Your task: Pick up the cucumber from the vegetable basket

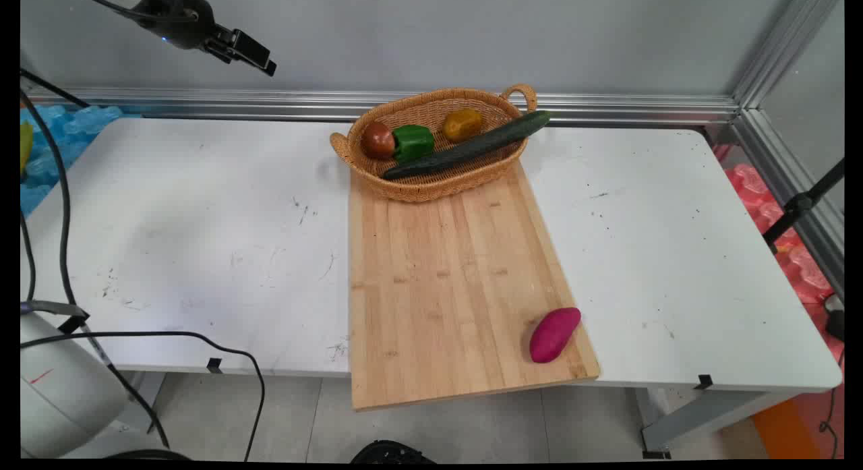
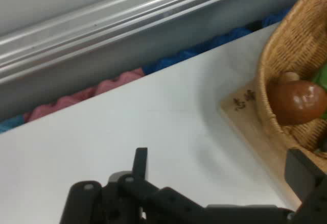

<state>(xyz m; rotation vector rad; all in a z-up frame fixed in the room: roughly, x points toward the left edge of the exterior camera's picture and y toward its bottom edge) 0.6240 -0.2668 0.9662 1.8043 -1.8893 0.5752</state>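
My gripper point(image 1: 259, 59) hangs high at the upper left, well above the table's far side, open and holding nothing. In the hand view its gripper point(image 2: 222, 170) frames bare white table, with the fingers point(image 2: 140, 163) wide apart. The nearest thing is a wicker basket point(image 1: 431, 183) on the far end of a wooden cutting board point(image 1: 445, 281). It holds a brown mushroom point(image 1: 378, 140), a green pepper point(image 1: 412, 142), a yellow-brown piece point(image 1: 462, 124) and a long cucumber point(image 1: 472, 146) sticking out over the rim. The hand view shows the basket point(image 2: 291, 55), mushroom point(image 2: 299, 101) and board corner point(image 2: 245, 106) at right.
A purple sweet potato point(image 1: 554, 334) lies on the board's near right corner. Black cables point(image 1: 64, 207) hang at the left. An aluminium rail point(image 1: 270, 102) runs along the wall behind the table. Blue foam point(image 1: 47, 146) lies left of the table, pink foam point(image 1: 795, 247) to the right.
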